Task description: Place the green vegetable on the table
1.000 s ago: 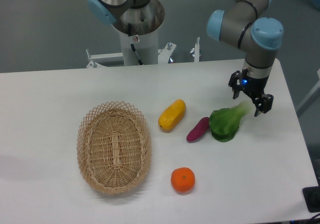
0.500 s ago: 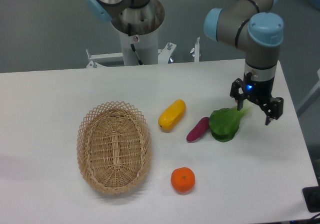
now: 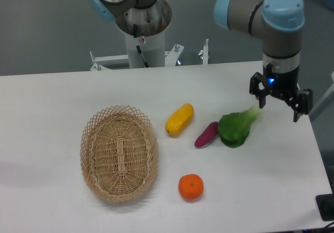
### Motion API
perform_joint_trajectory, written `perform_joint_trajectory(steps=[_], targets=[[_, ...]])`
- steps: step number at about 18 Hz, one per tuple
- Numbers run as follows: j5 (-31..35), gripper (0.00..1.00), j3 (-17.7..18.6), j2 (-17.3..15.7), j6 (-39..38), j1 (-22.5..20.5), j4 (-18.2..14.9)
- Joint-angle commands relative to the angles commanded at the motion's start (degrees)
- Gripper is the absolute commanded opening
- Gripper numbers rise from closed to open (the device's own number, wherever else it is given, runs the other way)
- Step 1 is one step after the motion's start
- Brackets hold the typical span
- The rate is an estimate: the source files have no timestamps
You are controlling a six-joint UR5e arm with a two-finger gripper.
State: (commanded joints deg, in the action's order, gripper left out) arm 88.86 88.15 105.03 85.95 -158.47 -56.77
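End effector [image 3: 279, 107] – open, above table [image 3: 52, 97]

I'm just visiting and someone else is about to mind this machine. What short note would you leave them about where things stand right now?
Gripper: open, empty, raised just right of the green vegetable's stem end, fingers apart and touching nothing.
Green vegetable: lying flat on the table, close beside the purple piece; contact between them cannot be told.
Basket: nothing inside it.
Done: the vegetable rests on the tabletop, released.
Left: probably only pulling the arm clear.
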Motion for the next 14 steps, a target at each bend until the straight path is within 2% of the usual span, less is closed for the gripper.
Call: perform_joint_trajectory(steps=[2,6,10,14], targets=[[-0.44,1.0,0.61,-0.18,2.98,-1.66,-0.61],[-1.14,1.0,0.62,-1.67,9.05,-4.13,-4.13],[-5.71,1.0,0.7,-2.29,9.76,-6.59,-5.18],[-5.89,1.0,1.14,-2.64,10.72,-7.12,-5.19]])
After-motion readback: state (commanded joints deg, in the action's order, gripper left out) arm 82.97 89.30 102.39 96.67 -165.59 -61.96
